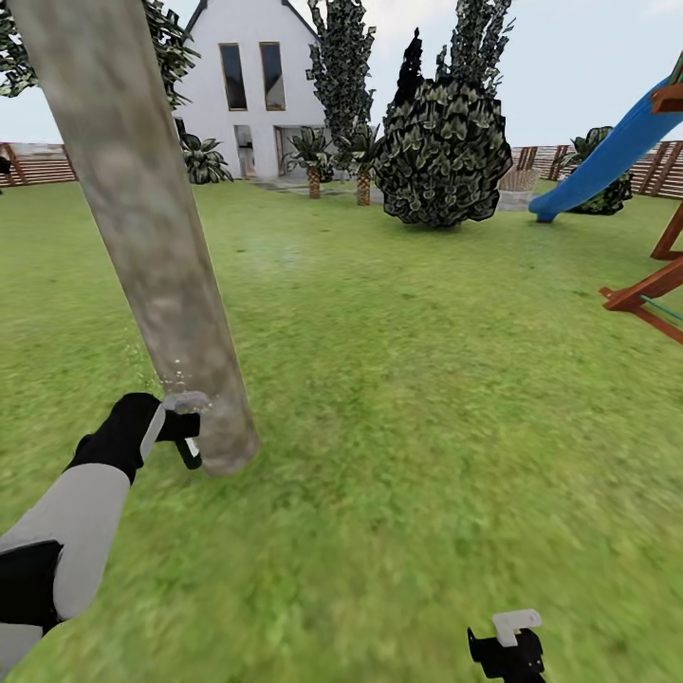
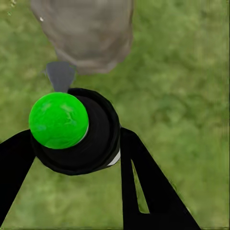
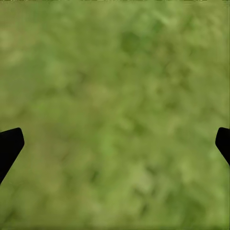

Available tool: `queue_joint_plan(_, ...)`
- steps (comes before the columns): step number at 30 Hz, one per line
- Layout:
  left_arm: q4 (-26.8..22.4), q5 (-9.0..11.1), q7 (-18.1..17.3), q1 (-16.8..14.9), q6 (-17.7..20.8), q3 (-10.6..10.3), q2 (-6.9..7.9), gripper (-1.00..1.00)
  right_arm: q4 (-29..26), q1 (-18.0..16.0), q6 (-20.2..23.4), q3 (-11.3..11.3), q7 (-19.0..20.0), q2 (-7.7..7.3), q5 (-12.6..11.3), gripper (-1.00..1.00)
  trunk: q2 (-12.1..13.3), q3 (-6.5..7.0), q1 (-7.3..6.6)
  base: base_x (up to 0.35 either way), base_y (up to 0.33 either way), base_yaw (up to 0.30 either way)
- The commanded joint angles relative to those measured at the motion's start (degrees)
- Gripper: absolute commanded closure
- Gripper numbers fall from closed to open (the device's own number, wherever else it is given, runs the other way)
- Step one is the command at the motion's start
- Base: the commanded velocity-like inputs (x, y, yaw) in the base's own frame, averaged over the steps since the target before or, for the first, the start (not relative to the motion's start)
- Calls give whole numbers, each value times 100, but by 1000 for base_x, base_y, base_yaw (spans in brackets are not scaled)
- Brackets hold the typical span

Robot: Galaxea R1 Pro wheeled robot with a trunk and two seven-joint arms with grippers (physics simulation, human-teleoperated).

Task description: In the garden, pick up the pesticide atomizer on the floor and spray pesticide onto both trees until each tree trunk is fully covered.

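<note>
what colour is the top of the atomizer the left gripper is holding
Bright green, a round cap on the black atomizer; clearest in the left wrist view.

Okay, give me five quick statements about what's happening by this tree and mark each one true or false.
1. The left pincer holds the pesticide atomizer, its nozzle pointing at the base of the tree trunk. True.
2. The right pincer is closed around a second sprayer. False: its fingers are spread wide over bare grass, holding nothing.
3. The atomizer has a bright green round cap. True.
4. The trunk stands perfectly upright. False: in the head view it leans, its top tilted toward the left of the picture.
5. A blue slide stands off to the right, across the lawn. True.
</note>
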Motion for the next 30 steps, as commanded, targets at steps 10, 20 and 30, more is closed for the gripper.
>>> queue_joint_plan(10,-251,-47,10,-57,373,-47,182,100,-6,0,0,0,0,6,-9,-100,0,0,0,99,-105,90)
queue_joint_plan(20,-441,-442,10,-52,402,-43,94,100,-12,0,0,0,0,-8,-1,-100,0,0,0,109,-254,96)
queue_joint_plan(30,-432,-447,10,-46,418,-39,104,100,-15,0,0,0,0,0,-9,-100,0,0,0,97,-264,6)
